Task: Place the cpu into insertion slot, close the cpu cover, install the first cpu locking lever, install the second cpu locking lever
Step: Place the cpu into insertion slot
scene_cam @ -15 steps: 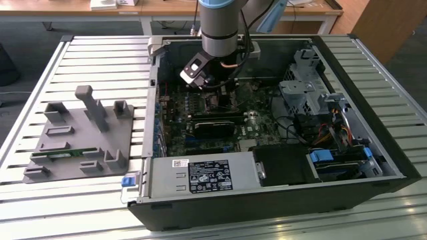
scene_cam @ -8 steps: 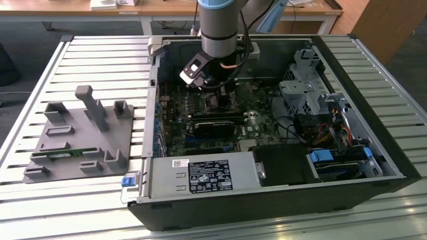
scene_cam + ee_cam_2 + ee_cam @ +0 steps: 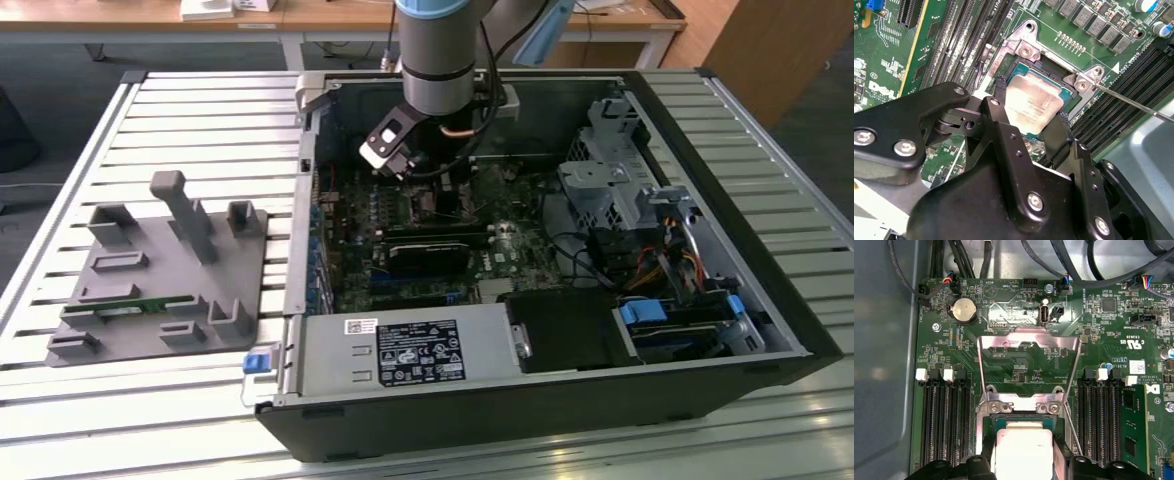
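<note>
Holding one cpu in the insertion slot, two fingers closed on its sides.
Exterior view: one gripper low inside PC case on desk. Second wrist view: cpu flat in slot. First wrist view: one cpu cover raised.

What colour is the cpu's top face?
The cpu is tan-silver; second wrist view shows it best.
</note>
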Controlling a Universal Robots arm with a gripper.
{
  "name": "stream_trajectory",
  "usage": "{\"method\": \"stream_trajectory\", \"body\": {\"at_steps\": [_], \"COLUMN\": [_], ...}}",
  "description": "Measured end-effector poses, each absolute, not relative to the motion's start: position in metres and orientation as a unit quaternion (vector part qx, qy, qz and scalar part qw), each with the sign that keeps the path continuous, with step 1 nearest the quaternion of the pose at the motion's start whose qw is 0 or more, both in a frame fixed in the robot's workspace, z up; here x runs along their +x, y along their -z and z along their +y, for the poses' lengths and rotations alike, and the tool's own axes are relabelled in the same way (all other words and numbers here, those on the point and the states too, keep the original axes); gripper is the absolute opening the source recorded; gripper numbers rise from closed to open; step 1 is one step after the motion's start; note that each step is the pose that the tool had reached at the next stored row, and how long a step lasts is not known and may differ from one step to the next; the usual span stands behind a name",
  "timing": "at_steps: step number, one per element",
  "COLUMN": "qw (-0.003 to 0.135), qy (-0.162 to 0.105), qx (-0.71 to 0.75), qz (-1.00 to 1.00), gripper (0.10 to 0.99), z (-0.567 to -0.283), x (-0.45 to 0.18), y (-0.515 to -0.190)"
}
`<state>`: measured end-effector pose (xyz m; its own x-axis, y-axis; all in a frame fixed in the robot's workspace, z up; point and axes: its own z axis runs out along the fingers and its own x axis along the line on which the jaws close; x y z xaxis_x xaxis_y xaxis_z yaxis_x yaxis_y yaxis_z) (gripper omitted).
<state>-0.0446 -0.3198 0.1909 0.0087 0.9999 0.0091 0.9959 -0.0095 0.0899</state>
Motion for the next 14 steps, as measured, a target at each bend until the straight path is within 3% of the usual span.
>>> {"method": "stream_trajectory", "body": {"at_steps": [2,3,14], "qw": [0.029,0.029,0.029], "qy": [-0.035,-0.035,-0.035], "qx": [0.71,0.71,0.71], "qz": [0.703,0.703,0.703], "gripper": [0.549,0.612,0.612], "z": [-0.3196,-0.3197,-0.3198], "x": [-0.0445,-0.0446,-0.0447], "y": [-0.1905,-0.1907,-0.1947]}}
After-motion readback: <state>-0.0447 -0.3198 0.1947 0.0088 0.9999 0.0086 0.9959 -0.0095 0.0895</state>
